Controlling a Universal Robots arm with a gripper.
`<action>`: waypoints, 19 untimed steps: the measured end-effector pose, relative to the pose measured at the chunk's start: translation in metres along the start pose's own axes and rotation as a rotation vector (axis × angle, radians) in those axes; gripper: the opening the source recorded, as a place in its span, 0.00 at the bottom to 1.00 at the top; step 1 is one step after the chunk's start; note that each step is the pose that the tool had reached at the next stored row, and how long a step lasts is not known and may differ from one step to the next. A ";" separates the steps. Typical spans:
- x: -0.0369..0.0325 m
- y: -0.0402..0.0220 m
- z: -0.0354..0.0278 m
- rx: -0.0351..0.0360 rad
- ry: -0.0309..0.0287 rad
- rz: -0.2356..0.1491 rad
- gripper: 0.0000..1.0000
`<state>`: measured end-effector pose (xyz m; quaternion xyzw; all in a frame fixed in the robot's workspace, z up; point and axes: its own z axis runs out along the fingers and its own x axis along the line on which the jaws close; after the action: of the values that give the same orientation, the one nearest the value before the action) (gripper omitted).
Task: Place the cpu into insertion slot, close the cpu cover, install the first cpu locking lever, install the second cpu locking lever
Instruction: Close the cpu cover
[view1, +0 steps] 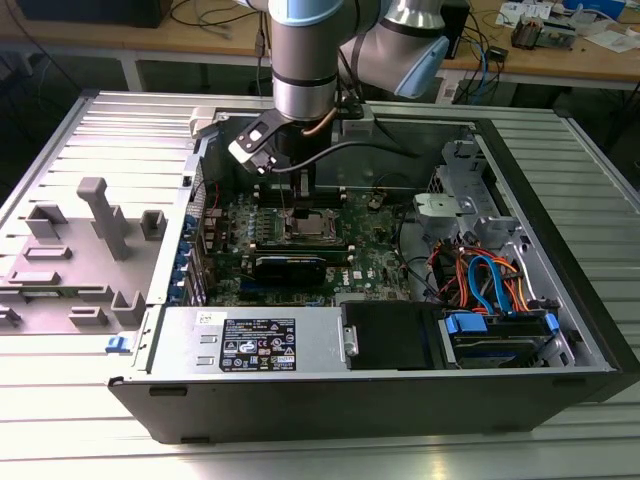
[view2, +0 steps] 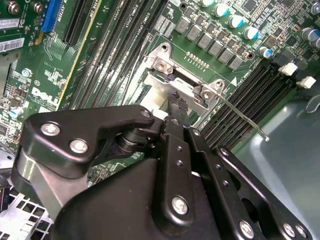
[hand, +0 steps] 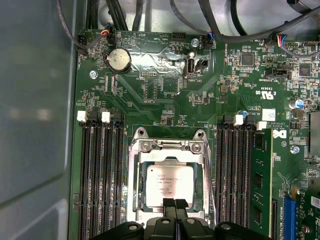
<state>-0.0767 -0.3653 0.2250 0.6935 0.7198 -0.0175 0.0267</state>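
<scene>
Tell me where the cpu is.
In the first wrist view the cpu lies in the insertion slot between the memory slots, gripper by its edge.

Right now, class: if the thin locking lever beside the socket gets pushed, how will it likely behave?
The lever is a thin bare metal rod. Smooth and round, it may slip off the fingers. Pinned at the socket end, it should swing, not slide.

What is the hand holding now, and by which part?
Nothing, as far as it shows: the hand is shut with nothing between its fingers, its tips at the edge of the cover over the chip.
</scene>
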 end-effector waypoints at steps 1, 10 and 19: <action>0.0000 -0.0001 0.0000 0.0000 0.0000 0.000 0.11; 0.0009 -0.0076 0.0103 -0.0015 0.0051 -0.007 0.11; 0.0014 -0.0080 0.0164 -0.0016 0.0053 -0.009 0.11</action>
<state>-0.0844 -0.3652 0.2084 0.6903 0.7230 -0.0152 0.0253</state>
